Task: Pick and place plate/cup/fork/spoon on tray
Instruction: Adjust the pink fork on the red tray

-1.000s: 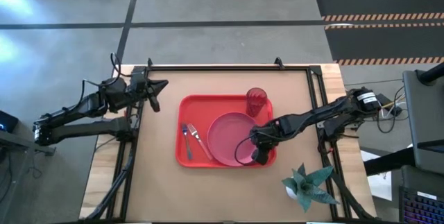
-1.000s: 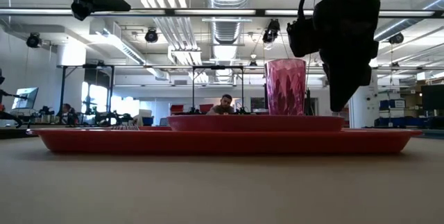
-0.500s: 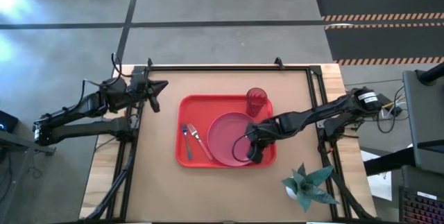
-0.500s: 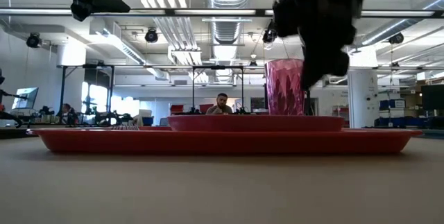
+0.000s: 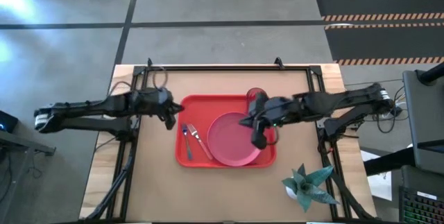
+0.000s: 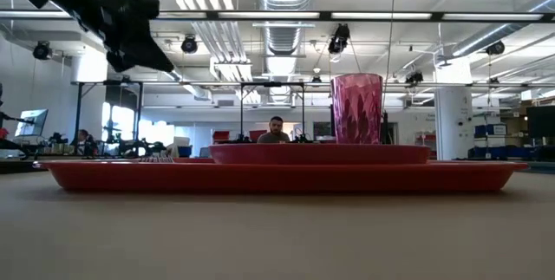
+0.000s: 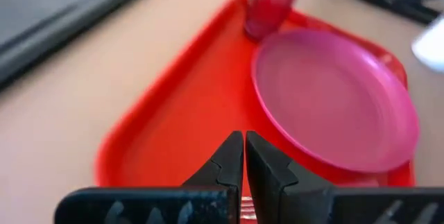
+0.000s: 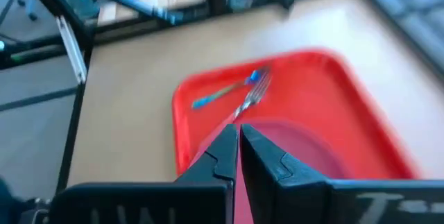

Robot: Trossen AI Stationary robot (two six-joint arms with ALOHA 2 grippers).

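Note:
The red tray lies mid-table. On it rest the pinkish plate, the fork and the bluish-handled spoon side by side at its left end, and the ribbed dark-red cup upright at its far edge. My left gripper hangs shut above the tray's left far corner, touching nothing; the left wrist view has its shut fingers over the tray floor. My right gripper is shut and high above the plate's right side, empty; its shut fingers point toward fork and spoon.
A green paper plant on a white base sits near the table's near right corner. Black frame rails run along the far, left and right edges. Bare brown tabletop lies in front of the tray.
My left gripper has swung from the table's far left corner toward the tray and come down, tipping downward, still shut. My right gripper has risen high from just above the plate's right rim, rolled and levelled out, leaving the low view. The tableware has kept its place.

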